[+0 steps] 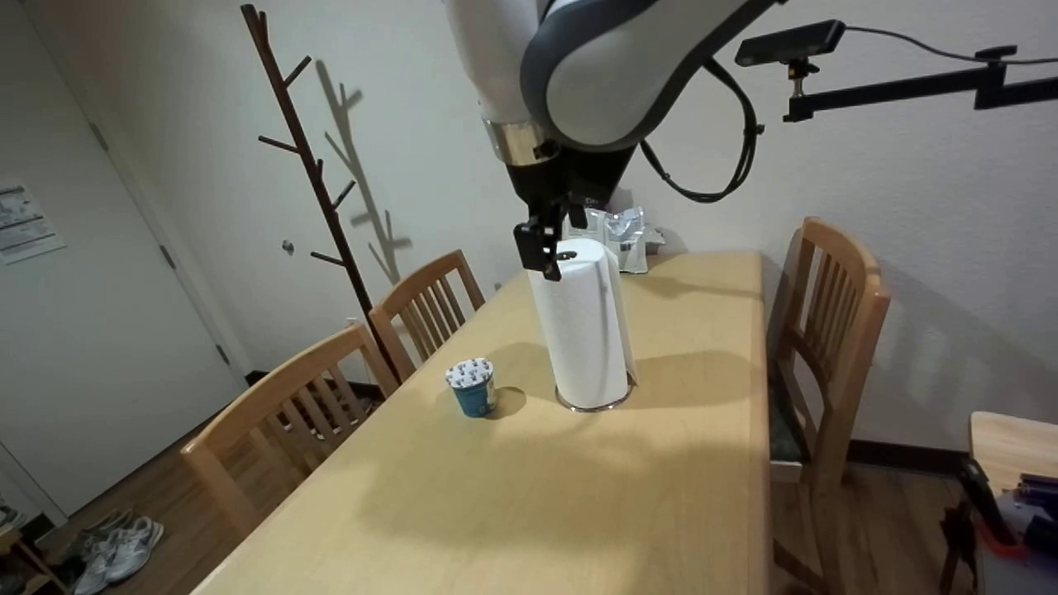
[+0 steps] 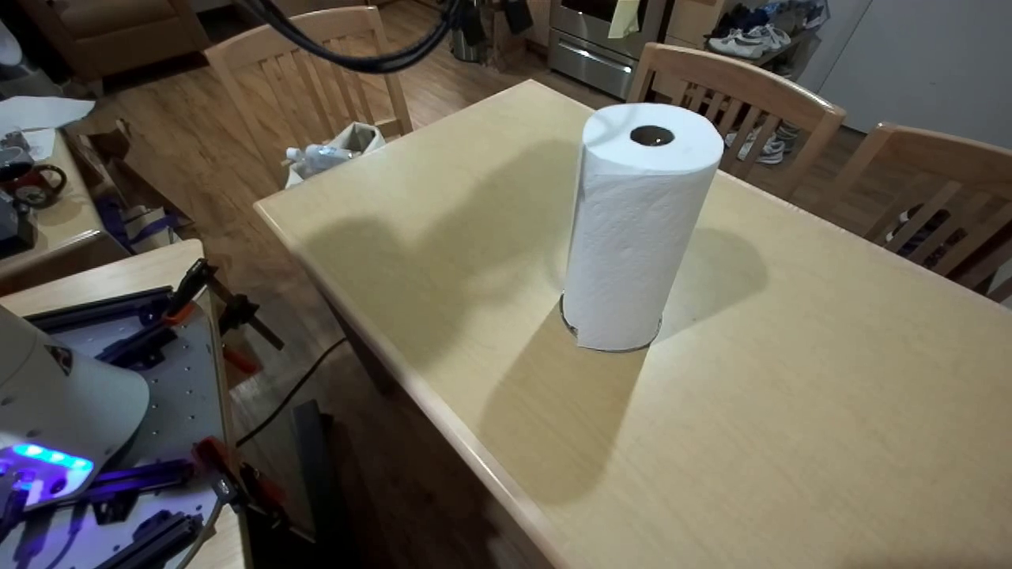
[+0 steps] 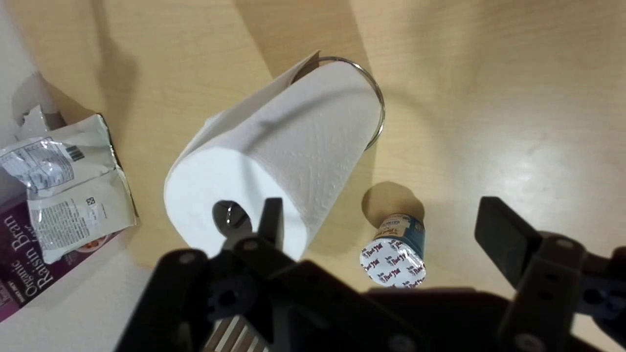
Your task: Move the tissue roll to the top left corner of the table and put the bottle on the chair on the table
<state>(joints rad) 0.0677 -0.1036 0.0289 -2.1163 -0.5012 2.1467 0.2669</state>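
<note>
My gripper [image 3: 381, 220] stands spread wide, holding nothing. To grasp well, I should shift toward ten o'clock, centre over the paper towel roll [image 3: 281, 151], then lower straight and close evenly; it could tip. In the wrist view the roll stands at my ten o'clock, one finger [image 3: 274, 220] overlapping its top, contact uncertain. The Red Mill cup [image 3: 393, 261] sits toward six.

In the wrist view, the gripper [image 3: 378, 220] is covering part of the roll [image 3: 288, 146], and the pouch [image 3: 80, 208] is hiding some of the box [image 3: 29, 266]. In an exterior view, the top edge is cropping the arm [image 1: 616, 78]. In an exterior view, the table [image 2: 759, 379] is hiding part of the chair [image 2: 348, 22] with the bottle [image 2: 322, 158].
</note>
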